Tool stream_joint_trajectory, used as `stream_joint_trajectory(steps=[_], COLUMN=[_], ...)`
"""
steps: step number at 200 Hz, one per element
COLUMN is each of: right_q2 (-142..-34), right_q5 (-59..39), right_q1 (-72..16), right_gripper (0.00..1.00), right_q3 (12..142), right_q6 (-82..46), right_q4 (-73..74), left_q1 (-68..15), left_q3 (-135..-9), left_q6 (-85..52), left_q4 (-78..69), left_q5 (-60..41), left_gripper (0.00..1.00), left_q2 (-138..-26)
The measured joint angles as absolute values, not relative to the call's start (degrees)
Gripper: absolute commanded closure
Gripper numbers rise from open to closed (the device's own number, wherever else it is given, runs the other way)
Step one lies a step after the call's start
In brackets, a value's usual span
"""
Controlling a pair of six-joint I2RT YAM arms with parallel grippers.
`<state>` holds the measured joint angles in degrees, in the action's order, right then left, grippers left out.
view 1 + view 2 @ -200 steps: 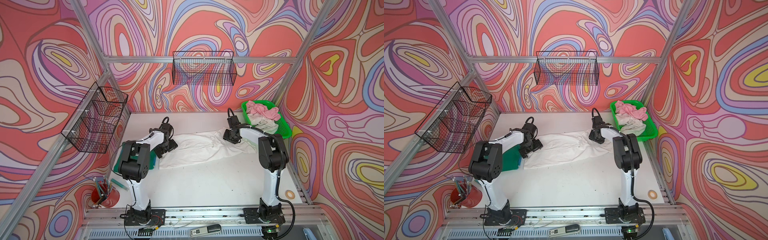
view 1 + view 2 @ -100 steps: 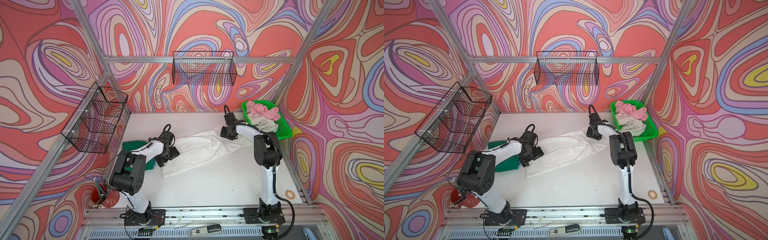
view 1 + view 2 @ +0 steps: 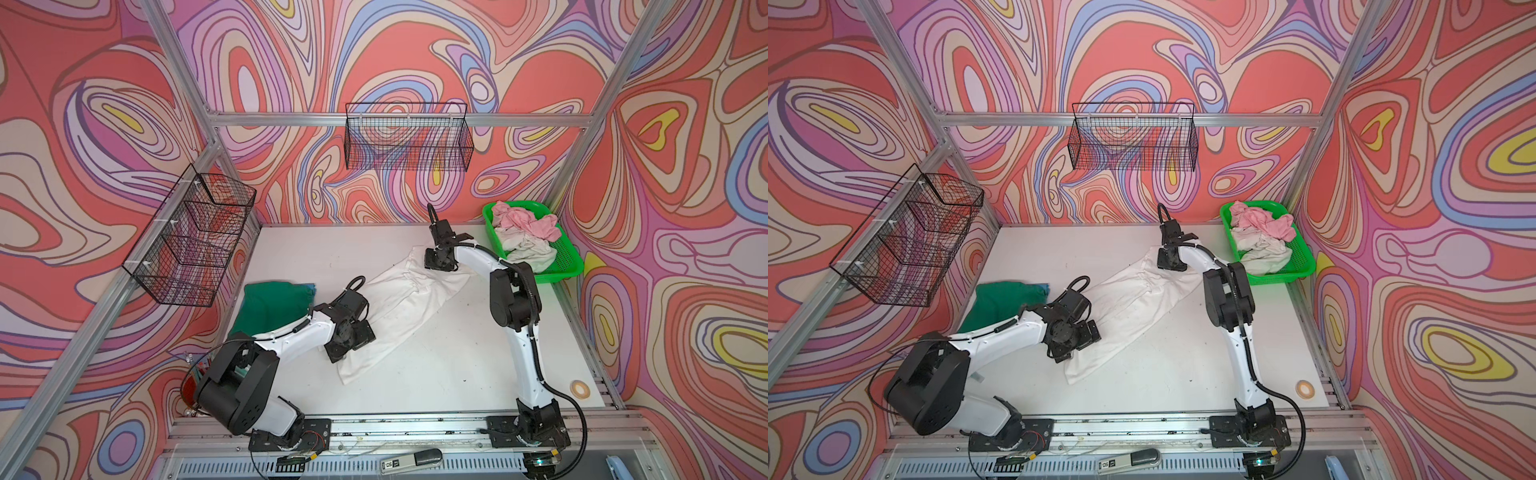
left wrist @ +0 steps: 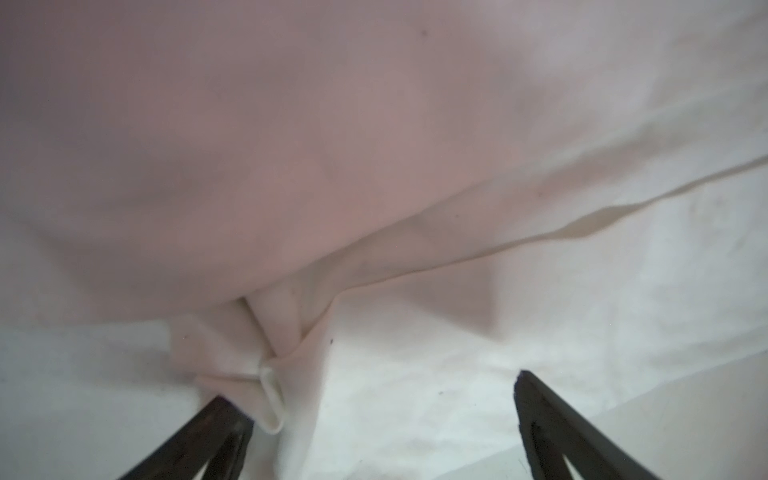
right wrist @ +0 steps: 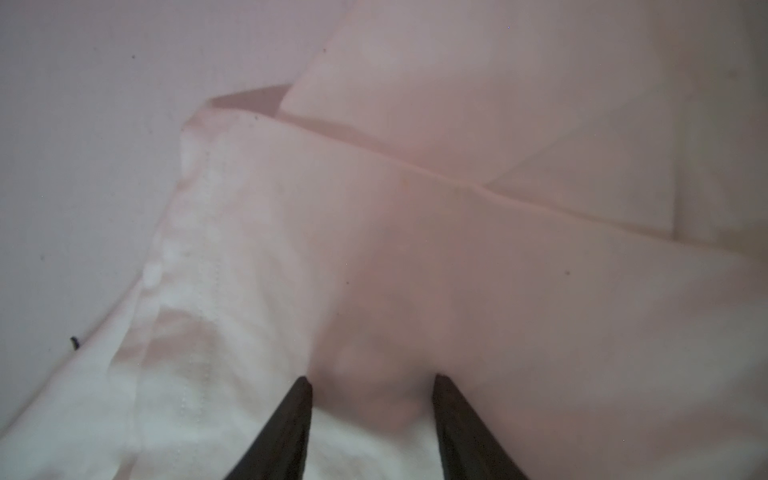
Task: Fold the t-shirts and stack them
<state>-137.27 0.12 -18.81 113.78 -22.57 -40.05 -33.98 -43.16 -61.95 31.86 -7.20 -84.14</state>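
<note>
Soft matt creased cloth: white t-shirt (image 3: 409, 307). Glossy perforated plastic: green basket (image 3: 561, 270). Smooth matt: table (image 3: 457, 374).

White t-shirt (image 3: 409, 305); dark green t-shirt (image 3: 270, 303); bright green basket (image 3: 567, 266); walls (image 3: 374, 58) red-purple swirls.

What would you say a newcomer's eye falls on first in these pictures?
The swirling red, pink and purple walls come first. Next, the white t-shirt lying diagonally across the table, left pincer at its near end, right pincer at its far end. Then the bright green basket of crumpled shirts in the far right corner.
</note>
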Motion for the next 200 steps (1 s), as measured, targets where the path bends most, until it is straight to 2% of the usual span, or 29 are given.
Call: stream_joint_trajectory(steps=[82,115,161,200], right_q2=[-139.6,-134.5,-118.1,-112.7], right_q5=[-0.9,-0.2,1.4,1.6], right_q1=[-20.6,-21.0,-21.0,-21.0], right_gripper=[0.45,0.43,0.43,0.44], right_q3=[120.1,115.7,101.5,89.3], right_q6=[-20.0,-20.6,-23.7,-26.8], right_q4=[-46.0,-46.3,-42.4,-38.2], left_q1=[-51.3,-55.9,-54.8,-40.1], left_q3=[-39.9,-43.7,-53.8,-55.6], left_q6=[-77.8,-80.2,-76.8,-64.9], left_q4=[28.4,33.9,41.1,47.4], left_q5=[-13.6,-16.1,-16.3,-17.0], left_gripper=[0.02,0.01,0.0,0.01], left_q2=[-79.5,-78.9,-72.1,-71.4])
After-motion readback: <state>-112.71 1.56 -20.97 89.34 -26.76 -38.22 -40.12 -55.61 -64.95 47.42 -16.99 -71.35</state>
